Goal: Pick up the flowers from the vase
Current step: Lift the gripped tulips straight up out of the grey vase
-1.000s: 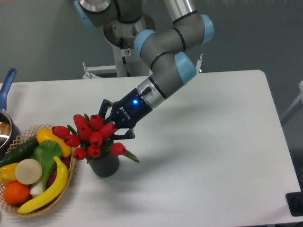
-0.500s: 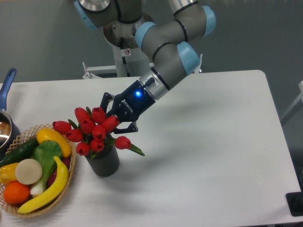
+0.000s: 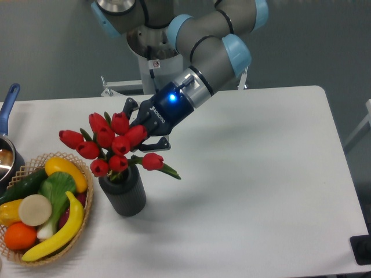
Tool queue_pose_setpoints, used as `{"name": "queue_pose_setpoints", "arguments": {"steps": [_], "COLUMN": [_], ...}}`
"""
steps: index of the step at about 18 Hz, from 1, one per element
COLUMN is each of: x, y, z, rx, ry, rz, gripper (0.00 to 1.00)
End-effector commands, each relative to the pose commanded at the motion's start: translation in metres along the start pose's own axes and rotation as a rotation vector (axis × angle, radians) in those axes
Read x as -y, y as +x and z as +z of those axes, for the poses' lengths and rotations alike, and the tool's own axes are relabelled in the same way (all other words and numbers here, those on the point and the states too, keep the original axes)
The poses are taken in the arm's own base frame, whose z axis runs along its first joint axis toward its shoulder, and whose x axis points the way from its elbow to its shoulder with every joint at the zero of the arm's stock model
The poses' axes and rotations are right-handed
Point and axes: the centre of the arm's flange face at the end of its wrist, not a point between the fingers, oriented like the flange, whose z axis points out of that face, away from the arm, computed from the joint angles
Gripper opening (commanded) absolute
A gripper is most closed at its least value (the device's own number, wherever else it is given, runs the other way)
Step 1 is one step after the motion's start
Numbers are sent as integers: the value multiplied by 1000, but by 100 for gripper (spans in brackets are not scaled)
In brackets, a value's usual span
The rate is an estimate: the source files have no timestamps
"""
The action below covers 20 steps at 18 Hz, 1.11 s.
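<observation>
Camera view: the gripper [image 3: 141, 132] reaches down and to the left from the arm [image 3: 211, 55], with a blue light glowing on its body; its black fingers [image 3: 156, 146] are clenched around the flowers [image 3: 110, 145], gripping the bunch at its right side, just behind the red buds; the buds fan out to the left of and below the fingertips, and one bud with a green leaf sticks out to the right, just under the lower finger; the lowest buds sit right at the mouth of the vase [image 3: 123, 193], and whether the stems are clear of the rim cannot be told, as the buds hide them; the vase stands upright on the white table [image 3: 261, 191], below and slightly left of the gripper, its dark ribbed wall fully in sight; further left of the gripper, just beside the vase, lies the wicker basket [image 3: 78, 234] holding a banana [image 3: 58, 234], an orange [image 3: 20, 236], a cucumber [image 3: 23, 185] and other produce; at the far left edge of the table, well apart from the gripper, a pot with a blue handle [image 3: 8, 104] shows only in part; behind the gripper, at the back of the table, stands the robot's base column [image 3: 152, 69].
</observation>
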Motion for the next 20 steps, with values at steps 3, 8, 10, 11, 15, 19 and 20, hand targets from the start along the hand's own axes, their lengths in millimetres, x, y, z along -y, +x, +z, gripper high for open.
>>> {"name": "queue_pose_setpoints", "arguments": {"steps": [3, 8, 10, 11, 15, 19, 20], "x": [13, 39, 51, 54, 69, 77, 76], "y": [2, 1, 0, -1, -7, -17, -20], "z": [-9, -32, -42, -46, -59, -78, -88], "rx": [11, 37, 47, 55, 75, 116, 137], "ry": [17, 63, 81, 84, 93, 92, 94], "rz": [-2, -32, -50, -50, -57, -55, -53], "gripper": [0, 0, 0, 0, 0, 0, 0]}}
